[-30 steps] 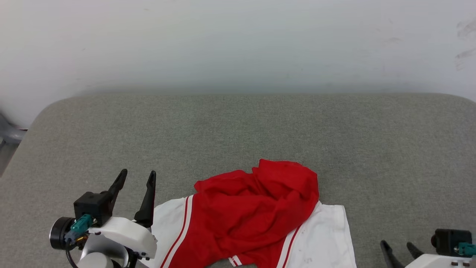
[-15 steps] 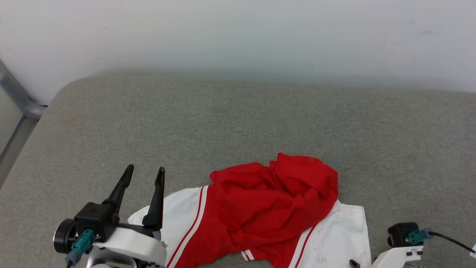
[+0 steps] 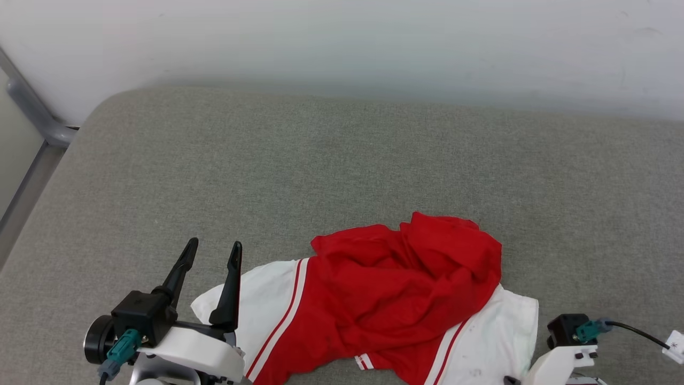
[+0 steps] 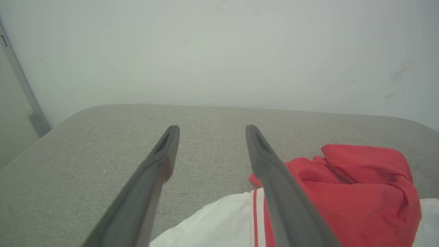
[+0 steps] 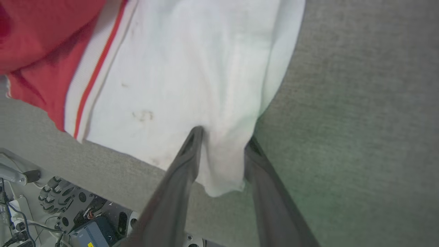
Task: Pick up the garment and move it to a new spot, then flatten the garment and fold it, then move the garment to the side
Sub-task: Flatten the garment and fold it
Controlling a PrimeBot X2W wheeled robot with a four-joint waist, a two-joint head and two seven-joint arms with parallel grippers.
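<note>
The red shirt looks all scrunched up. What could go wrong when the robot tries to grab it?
1. The right claw straddles just the corner of the white sleeve, so the cloth might slip out on lifting.
2. The left claw is open beside the other sleeve, holding nothing. A one-sided pull could drag the shirt and bunch it up more.

grey fabric surface [image 3: 342, 160], white wall [image 3: 342, 37]

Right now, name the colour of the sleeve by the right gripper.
The sleeve is white, faintly stained; clearest in right wrist view.
</note>
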